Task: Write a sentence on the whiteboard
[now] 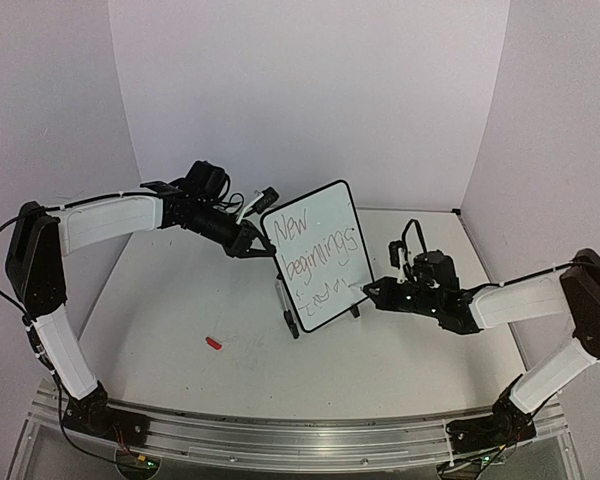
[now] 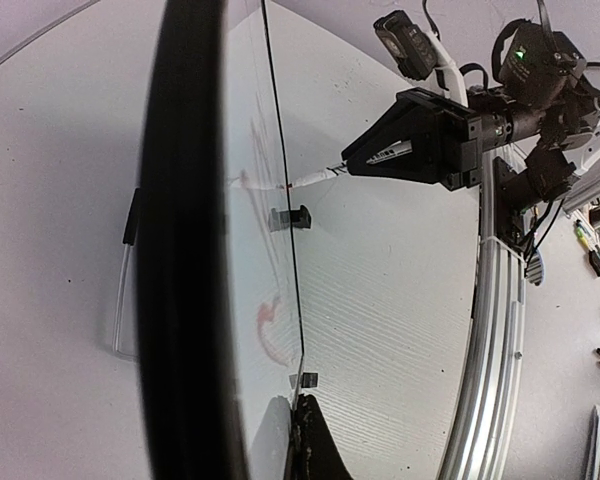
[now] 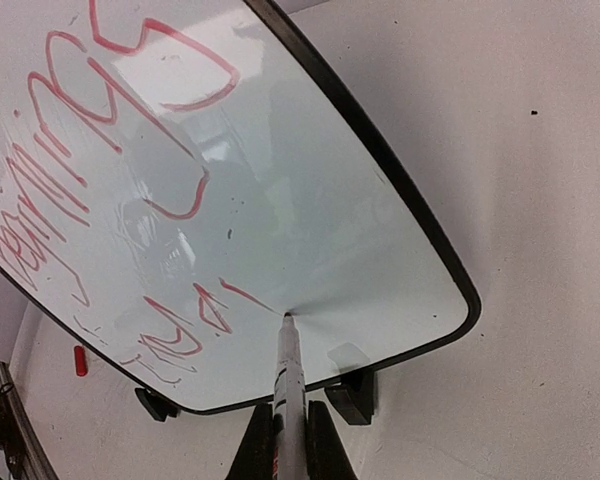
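The whiteboard (image 1: 325, 215) stands tilted on its two feet at the table's middle. It carries the sentence (image 1: 315, 250), thin red-dark lettering: "New", "beginnings" and a scrawled third line. My left gripper (image 1: 255, 240) is shut on the board's left edge. In the left wrist view the board (image 2: 185, 250) is edge-on, with one finger (image 2: 320, 450) against it. My right gripper (image 1: 375, 290) is shut on a marker (image 3: 288, 375), whose tip touches the board (image 3: 310, 200) at the end of the third line (image 3: 180, 335). The marker (image 2: 315, 180) also shows in the left wrist view.
A small red cap (image 1: 214, 343) lies on the table left of the board; it also shows in the right wrist view (image 3: 80, 360). A slim leg of the board's stand shows by the board's lower left corner. White walls enclose the table.
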You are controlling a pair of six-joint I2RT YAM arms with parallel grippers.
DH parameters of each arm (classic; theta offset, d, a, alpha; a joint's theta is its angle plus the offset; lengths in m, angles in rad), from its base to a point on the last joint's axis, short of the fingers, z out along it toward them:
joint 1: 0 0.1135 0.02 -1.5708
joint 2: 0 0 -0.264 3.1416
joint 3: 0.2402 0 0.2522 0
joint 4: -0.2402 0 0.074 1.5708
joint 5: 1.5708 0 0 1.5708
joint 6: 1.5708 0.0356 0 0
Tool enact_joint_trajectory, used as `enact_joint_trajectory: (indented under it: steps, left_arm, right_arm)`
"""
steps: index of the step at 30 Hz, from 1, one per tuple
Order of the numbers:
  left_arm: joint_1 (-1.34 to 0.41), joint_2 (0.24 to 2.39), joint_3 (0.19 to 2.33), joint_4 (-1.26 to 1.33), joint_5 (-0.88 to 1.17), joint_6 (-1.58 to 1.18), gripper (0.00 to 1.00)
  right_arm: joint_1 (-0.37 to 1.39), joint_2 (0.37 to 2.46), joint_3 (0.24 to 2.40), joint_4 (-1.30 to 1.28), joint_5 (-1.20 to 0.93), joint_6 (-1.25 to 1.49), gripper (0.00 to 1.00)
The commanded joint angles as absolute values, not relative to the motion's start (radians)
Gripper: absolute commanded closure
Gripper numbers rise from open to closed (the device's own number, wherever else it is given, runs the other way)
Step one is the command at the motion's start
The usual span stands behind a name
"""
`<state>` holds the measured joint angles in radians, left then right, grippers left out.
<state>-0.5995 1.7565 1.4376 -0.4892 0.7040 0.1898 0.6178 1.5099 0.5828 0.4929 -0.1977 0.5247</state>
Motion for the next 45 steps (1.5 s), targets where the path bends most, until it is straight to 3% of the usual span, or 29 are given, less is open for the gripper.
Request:
enact_joint_trajectory:
  steps: [1, 45]
  left_arm:
    - [-0.609, 1.761, 1.430, -0.516, 0.686, 0.222, 1.00]
    - [-0.609, 1.764, 1.430, -0.516, 0.689, 0.222, 1.00]
  right_arm:
    - [0.615, 1.429, 0.576, 0.511, -0.175, 0.523, 1.00]
    - [0.616, 1.562, 0.558, 0.556, -0.211, 0.543, 1.00]
